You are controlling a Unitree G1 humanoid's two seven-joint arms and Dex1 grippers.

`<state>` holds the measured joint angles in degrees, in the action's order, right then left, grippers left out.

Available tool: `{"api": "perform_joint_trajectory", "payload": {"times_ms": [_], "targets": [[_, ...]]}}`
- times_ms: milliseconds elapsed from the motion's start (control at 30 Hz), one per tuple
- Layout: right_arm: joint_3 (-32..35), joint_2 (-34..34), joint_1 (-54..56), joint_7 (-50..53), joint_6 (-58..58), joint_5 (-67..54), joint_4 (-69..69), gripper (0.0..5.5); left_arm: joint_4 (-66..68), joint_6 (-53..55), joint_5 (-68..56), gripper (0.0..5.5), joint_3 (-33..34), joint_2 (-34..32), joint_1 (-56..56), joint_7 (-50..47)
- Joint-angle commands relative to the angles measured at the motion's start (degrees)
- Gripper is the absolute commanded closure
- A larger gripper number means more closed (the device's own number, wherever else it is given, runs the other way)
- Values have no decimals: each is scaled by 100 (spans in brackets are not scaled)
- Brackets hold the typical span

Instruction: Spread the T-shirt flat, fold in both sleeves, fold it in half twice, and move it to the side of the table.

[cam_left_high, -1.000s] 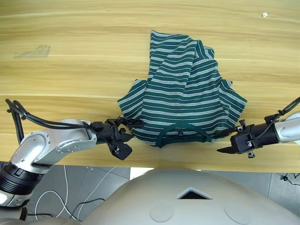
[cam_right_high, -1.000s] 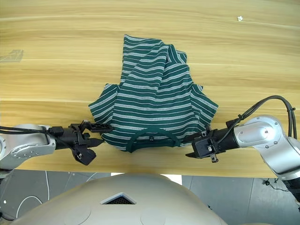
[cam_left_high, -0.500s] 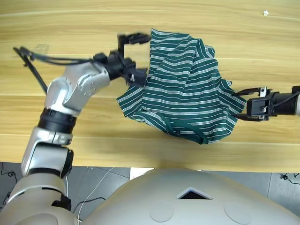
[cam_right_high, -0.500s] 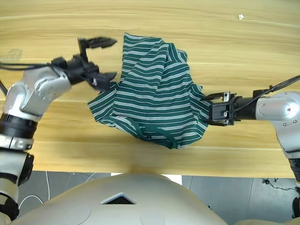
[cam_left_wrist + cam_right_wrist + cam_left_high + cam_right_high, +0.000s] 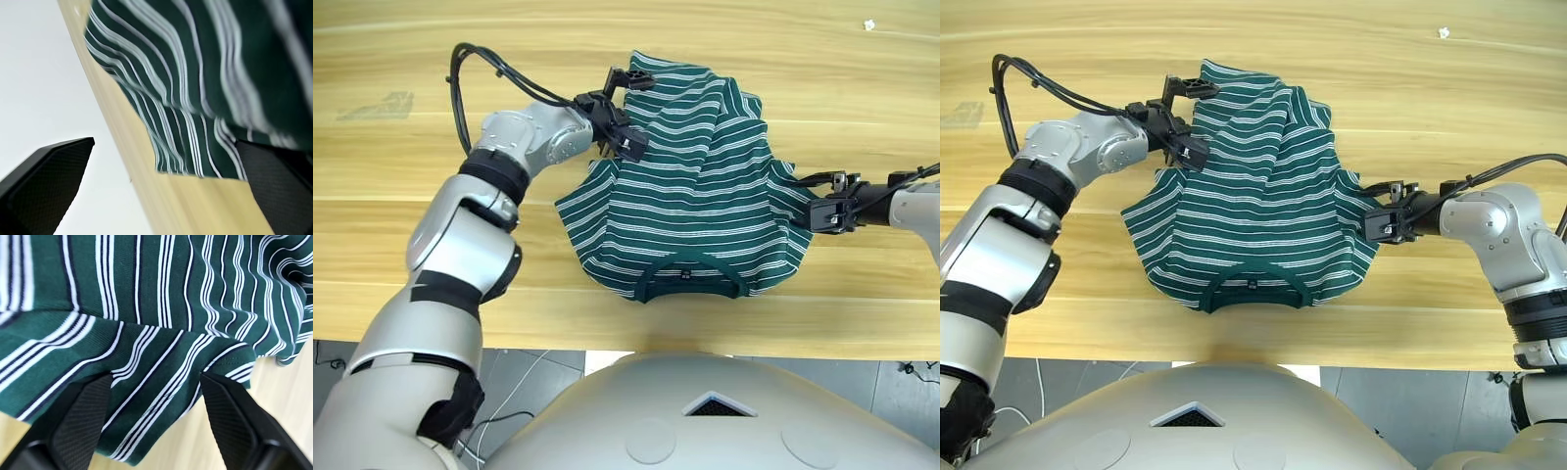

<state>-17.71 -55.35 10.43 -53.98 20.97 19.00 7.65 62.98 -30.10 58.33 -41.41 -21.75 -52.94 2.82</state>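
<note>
A dark green T-shirt with thin white stripes (image 5: 695, 186) lies in a bumpy heap in the middle of the long, pale wooden bench (image 5: 431, 215). It is not flat. The cloth is folded and bunched, with big wrinkles running up the middle. The round neck band (image 5: 688, 277) is on the side close to the robot, near the front edge of the bench. The far end of the shirt points away from the robot.

The left gripper (image 5: 636, 113) is at the far left side of the shirt, right by its edge. Its two black fingers (image 5: 44, 181) are spread wide apart. The striped edge of the shirt sits in the gap between them, but they are not pinching it.

The right gripper (image 5: 803, 201) is at the right side of the shirt, by the sleeve. Its black fingers (image 5: 78, 426) are apart too. The sleeve lies beneath them. They are not squeezed together on the cloth.

A tiny white scrap (image 5: 867, 26) lies far off on the bench, near the back right corner. A faint grey patch (image 5: 382, 106) shows on the wood to the left, well apart from the shirt.
</note>
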Motion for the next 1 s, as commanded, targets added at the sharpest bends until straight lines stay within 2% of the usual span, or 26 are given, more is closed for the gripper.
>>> {"api": "perform_joint_trajectory", "payload": {"times_ms": [33,133,267,400,567,900,1000], "targets": [[-316,277,40,5,192,226,422,223,948,514,-21,15,-28,506,-710,-553],[-444,378,20,-47,286,201,505,223,1273,643,-36,15,-132,826,-547,-752],[-473,267,-163,-215,271,81,319,223,1322,398,199,15,-554,911,-153,-911],[-442,-16,-764,-558,37,-351,-399,223,1217,-9,25,15,-636,630,259,-878],[-453,-202,-1191,-927,-286,-836,-1248,223,1347,307,-161,15,-613,460,834,-1086],[-456,-528,-1980,-1540,-896,-1806,-2602,223,1188,183,-557,15,-481,-88,875,-1148],[-341,-459,-1848,-1416,-916,-1629,-2500,223,1118,115,-578,15,-494,-157,961,-1137]]}}
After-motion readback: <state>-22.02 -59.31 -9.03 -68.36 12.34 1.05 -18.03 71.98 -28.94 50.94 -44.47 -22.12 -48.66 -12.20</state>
